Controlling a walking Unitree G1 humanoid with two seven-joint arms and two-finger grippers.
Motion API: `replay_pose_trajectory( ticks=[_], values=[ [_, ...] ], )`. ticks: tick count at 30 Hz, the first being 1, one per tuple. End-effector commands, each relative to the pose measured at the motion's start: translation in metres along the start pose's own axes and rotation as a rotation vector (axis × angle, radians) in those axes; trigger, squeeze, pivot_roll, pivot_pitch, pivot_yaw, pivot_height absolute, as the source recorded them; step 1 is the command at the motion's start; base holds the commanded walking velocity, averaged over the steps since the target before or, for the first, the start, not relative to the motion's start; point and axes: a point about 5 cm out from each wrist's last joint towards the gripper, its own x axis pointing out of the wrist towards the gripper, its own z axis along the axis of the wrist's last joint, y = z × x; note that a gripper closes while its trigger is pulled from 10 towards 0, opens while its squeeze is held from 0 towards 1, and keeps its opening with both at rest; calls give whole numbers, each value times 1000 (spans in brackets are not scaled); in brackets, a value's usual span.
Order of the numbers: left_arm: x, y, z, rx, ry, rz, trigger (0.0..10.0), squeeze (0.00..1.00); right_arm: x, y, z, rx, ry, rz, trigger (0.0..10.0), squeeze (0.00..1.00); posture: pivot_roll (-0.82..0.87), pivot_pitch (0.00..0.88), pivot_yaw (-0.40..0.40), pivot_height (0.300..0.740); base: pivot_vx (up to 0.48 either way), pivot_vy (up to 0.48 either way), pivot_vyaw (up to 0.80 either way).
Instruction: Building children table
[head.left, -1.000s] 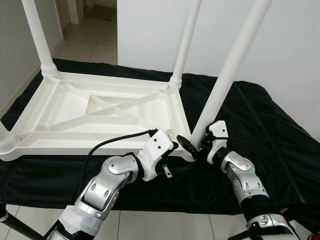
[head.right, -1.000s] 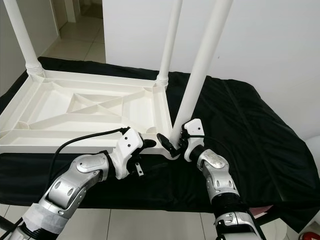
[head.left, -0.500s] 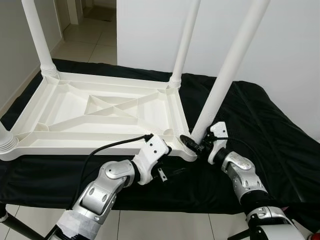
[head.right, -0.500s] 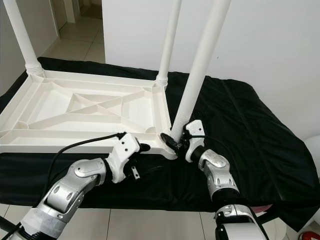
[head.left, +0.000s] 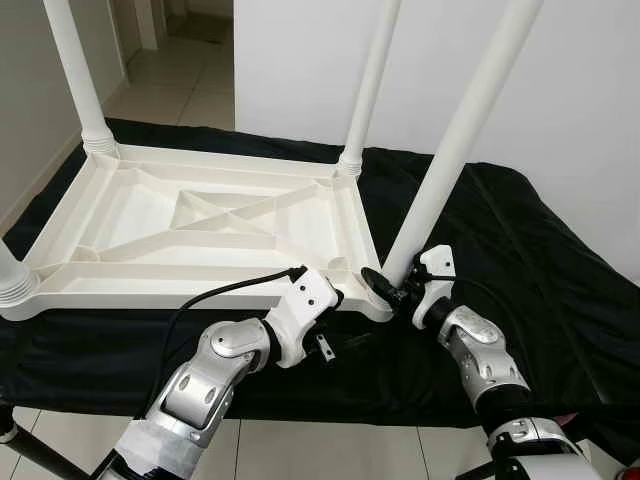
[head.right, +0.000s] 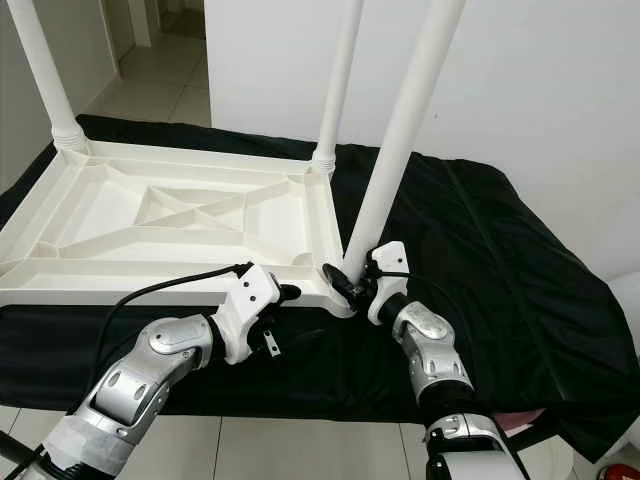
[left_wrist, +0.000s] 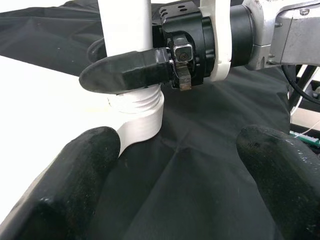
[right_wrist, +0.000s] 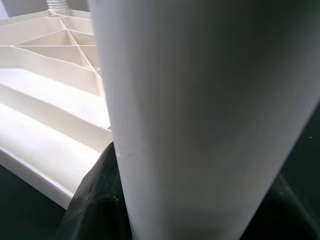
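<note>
On the black cloth (head.left: 520, 250) lies the upturned tabletop (head.left: 200, 225), where the right gripper (head.left: 388, 288) clasps the tilted leg (head.left: 450, 140) at its near-right corner socket, the left gripper (left_wrist: 170, 165) spread open just beside.

You can't see the tops of the white round plastic legs (head.left: 460, 140); the upper edge cuts three off, the left edge the other. The right hand (head.left: 392, 290) hides the near leg's base, and your right wrist view blurs there.
</note>
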Motion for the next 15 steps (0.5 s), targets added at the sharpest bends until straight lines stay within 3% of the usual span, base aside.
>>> replay_pose_trajectory(
  ticks=[1,7,8,9,13,15],
  values=[
    [0,5,0,8,5,78,10000,0,-7,-8,-10,-7,66,-83,10000,0,5,0,-98,740,0,0,0],
    [-4,7,-2,9,13,89,10000,0,-5,7,-11,52,68,-234,10000,0,12,0,-97,740,0,0,0],
    [-5,8,-1,13,14,91,10000,0,-4,18,-10,109,59,-330,10000,0,11,0,-99,740,0,0,0],
    [-5,8,-1,13,14,91,10000,0,-4,18,-10,109,59,-330,10000,0,11,0,-99,740,0,0,0],
    [-4,11,0,21,12,92,10000,0,-12,34,-1,124,21,-608,10000,0,14,0,-113,740,0,0,0],
    [-4,11,1,24,10,92,10000,0,-13,39,0,128,21,-644,10000,0,14,0,-113,740,0,0,0]
  ],
)
